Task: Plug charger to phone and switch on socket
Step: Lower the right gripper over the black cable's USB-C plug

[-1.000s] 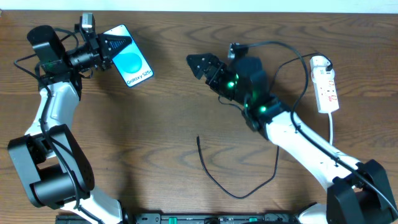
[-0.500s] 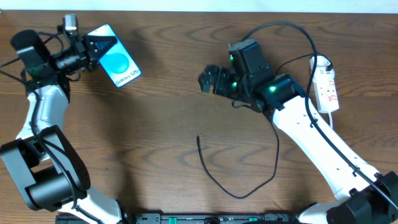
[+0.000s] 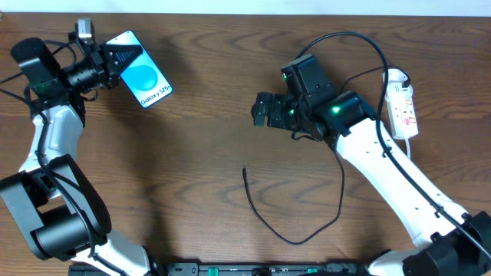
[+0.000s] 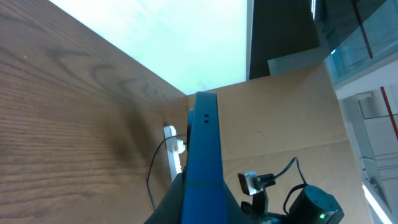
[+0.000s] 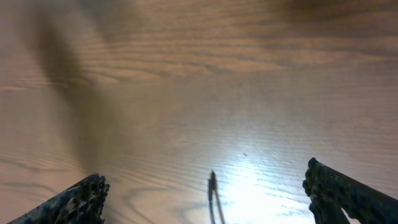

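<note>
My left gripper is shut on the phone, which it holds at the far left with the light-blue "Galaxy S25" screen facing up. In the left wrist view the phone shows edge-on between the fingers. The charger cable lies loose on the table at front centre, its small plug tip pointing away from me. My right gripper is open and empty above the table, behind the tip. The tip shows between its fingers. The white socket lies at the far right with its white cord.
The charger's black cable runs up the right arm and arcs over to the socket's far end. The right arm stretches across the right half of the wooden table. The socket also shows in the left wrist view.
My right gripper has swung from pointing far-left to point down over the cable tip. My left gripper with the phone has moved slightly left.
</note>
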`<control>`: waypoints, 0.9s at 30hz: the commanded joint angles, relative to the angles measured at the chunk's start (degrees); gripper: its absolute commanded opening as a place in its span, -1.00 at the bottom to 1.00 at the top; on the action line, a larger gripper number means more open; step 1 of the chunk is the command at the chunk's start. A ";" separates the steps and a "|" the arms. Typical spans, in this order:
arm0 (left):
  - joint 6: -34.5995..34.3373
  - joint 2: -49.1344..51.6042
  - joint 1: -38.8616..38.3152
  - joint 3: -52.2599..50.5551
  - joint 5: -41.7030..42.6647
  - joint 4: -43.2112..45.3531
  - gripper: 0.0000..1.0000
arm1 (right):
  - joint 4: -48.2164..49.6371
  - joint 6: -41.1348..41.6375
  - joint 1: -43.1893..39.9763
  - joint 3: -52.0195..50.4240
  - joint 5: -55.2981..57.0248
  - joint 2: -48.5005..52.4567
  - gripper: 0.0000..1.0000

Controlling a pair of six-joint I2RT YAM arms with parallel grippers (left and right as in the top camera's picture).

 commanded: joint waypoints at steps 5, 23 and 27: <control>0.94 -1.66 -0.02 0.24 0.98 0.26 -0.85 | -4.04 -2.36 4.39 0.24 1.07 6.75 0.98; 0.96 -1.66 -0.02 0.24 0.98 0.28 -0.85 | -6.36 2.01 16.11 0.24 8.39 17.38 0.99; 0.96 -1.66 -0.02 0.24 0.98 0.28 -0.85 | -6.36 2.45 16.98 0.24 8.35 20.11 0.96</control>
